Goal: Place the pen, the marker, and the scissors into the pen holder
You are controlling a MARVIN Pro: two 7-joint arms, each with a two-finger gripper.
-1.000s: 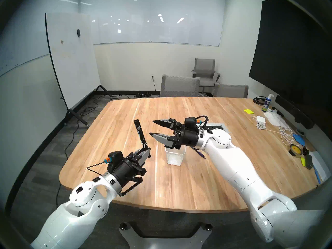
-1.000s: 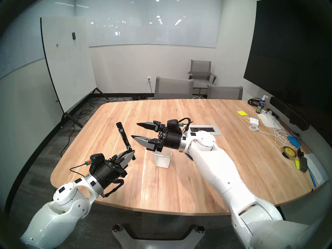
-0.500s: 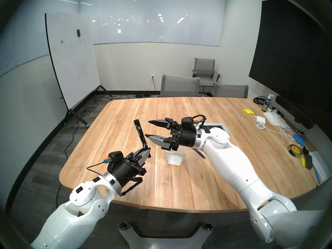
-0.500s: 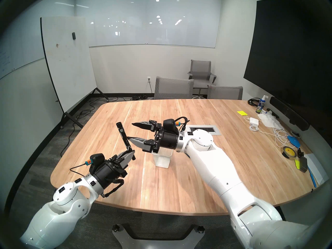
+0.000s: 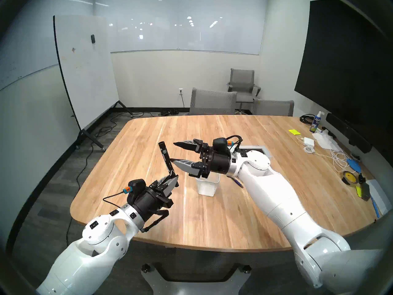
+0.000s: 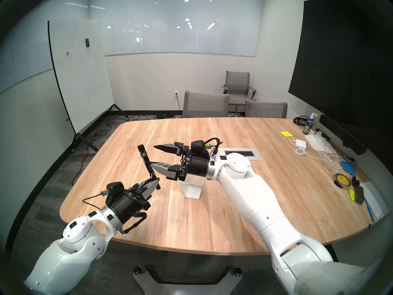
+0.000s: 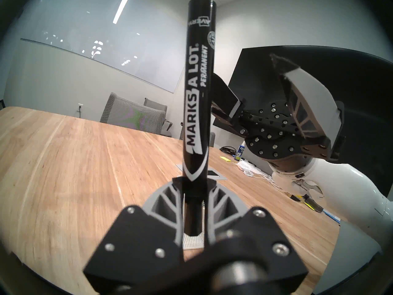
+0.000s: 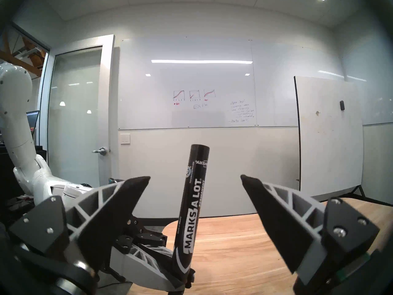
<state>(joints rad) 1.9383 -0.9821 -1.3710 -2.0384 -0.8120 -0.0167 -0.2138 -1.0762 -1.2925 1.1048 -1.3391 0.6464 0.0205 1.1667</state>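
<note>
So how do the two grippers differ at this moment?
The left gripper is shut on the marker, holding it near its lower end; the right gripper is open and holds nothing. The left sits low, nearer the robot; the right is higher, above the pen holder, with the marker between its fingers in its wrist view. Both have the same dark, ribbed fingers.

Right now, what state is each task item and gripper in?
marker: held upright, slightly tilted, by its lower end
left gripper: shut on marker
right gripper: open, just short of marker
pen holder: upright on table
pen: lying on table to the right of holder
scissors: not visible
</note>
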